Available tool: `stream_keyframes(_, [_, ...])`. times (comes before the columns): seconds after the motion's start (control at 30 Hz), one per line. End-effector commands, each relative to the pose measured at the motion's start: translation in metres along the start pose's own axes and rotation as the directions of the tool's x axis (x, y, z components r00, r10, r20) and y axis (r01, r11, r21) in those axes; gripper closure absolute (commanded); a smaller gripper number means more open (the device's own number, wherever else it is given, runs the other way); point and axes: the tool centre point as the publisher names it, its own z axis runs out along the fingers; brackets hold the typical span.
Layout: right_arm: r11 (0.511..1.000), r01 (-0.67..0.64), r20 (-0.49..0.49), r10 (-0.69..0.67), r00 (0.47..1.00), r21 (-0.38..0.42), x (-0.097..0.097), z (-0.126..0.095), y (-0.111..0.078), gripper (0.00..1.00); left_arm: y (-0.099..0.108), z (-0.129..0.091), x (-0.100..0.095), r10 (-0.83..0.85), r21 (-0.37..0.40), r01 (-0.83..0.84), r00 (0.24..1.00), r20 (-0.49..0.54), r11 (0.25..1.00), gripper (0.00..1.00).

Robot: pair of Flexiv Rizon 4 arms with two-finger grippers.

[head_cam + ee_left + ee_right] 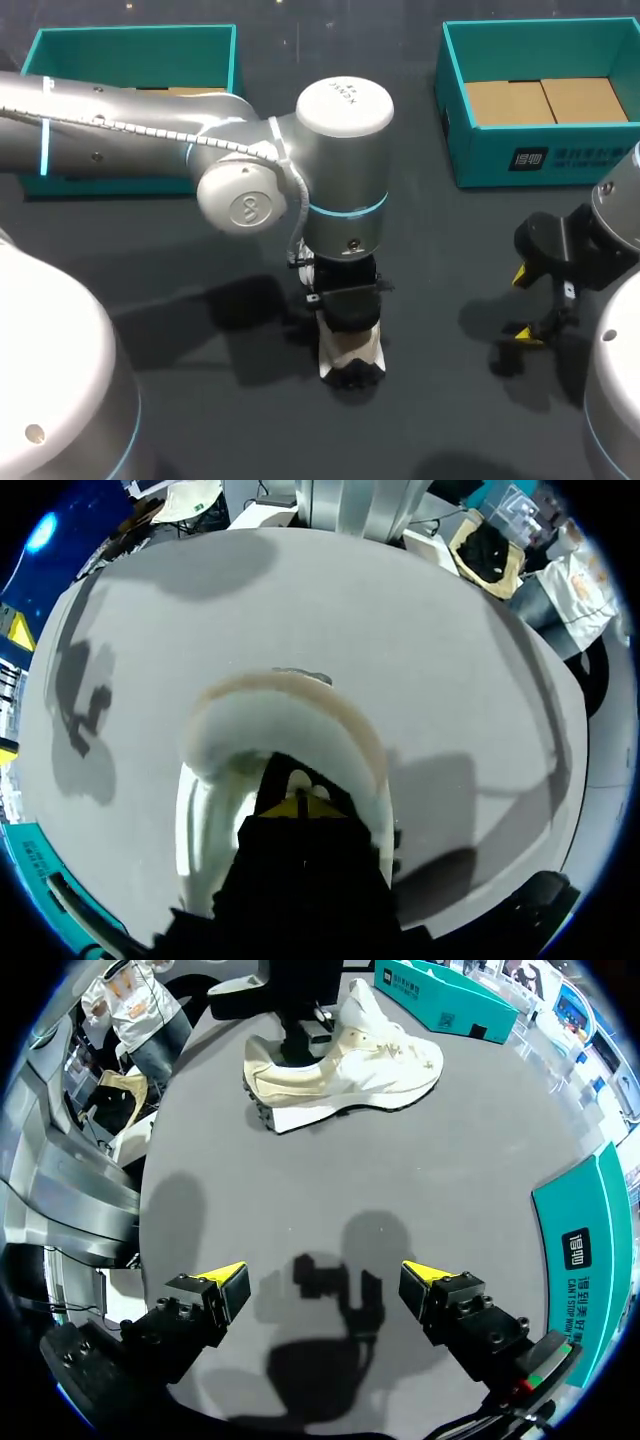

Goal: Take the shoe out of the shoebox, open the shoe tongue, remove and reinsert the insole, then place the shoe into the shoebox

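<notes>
A cream shoe [350, 358] stands on the dark table at the middle, heel toward the robot. My left arm reaches over it from the left, and its gripper [346, 312] points straight down into the shoe's opening. In the left wrist view that gripper [300, 804] is shut, its yellow tips together inside the heel cup, behind the padded heel rim [290, 705]. What lies under the tips is hidden. My right gripper [528, 305] hovers open at the right, apart from the shoe [345, 1060]. Nothing is between the fingers of the right gripper [325, 1280].
An open teal shoebox [470, 140] with a cardboard floor stands at the back right and shows beside my right gripper as a teal wall [590, 1250]. A second teal box [130, 40] stands at the back left, partly hidden by my left arm.
</notes>
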Motion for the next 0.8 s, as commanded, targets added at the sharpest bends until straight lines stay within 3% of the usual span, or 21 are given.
stream_keyframes(0.03, [1.000,0.001,0.004,-0.001,1.000,0.000,0.002,0.000,-0.001,0.00,0.000,-0.002,-0.001,0.007,0.005,-0.007,0.999,0.044,1.000,1.00])
stream_keyframes(0.17, [1.000,0.001,0.004,-0.001,1.000,0.000,0.002,0.000,-0.001,0.00,-0.009,-0.022,-0.003,0.030,0.008,-0.031,0.995,0.092,0.999,1.00])
stream_keyframes(0.33, [1.000,0.001,0.004,-0.001,1.000,0.000,0.002,0.000,-0.001,0.00,-0.026,-0.032,-0.005,0.076,0.041,-0.081,0.992,0.103,0.996,1.00])
stream_keyframes(0.63, [1.000,0.001,0.004,-0.001,1.000,0.000,0.002,0.000,-0.001,0.00,-0.012,0.007,-0.012,0.032,0.038,-0.032,0.999,0.008,0.999,1.00])
stream_keyframes(0.8, [1.000,0.001,0.004,-0.001,1.000,0.000,0.002,0.000,-0.001,0.00,0.003,0.014,-0.012,-0.010,-0.024,0.011,1.000,0.004,1.000,1.00])
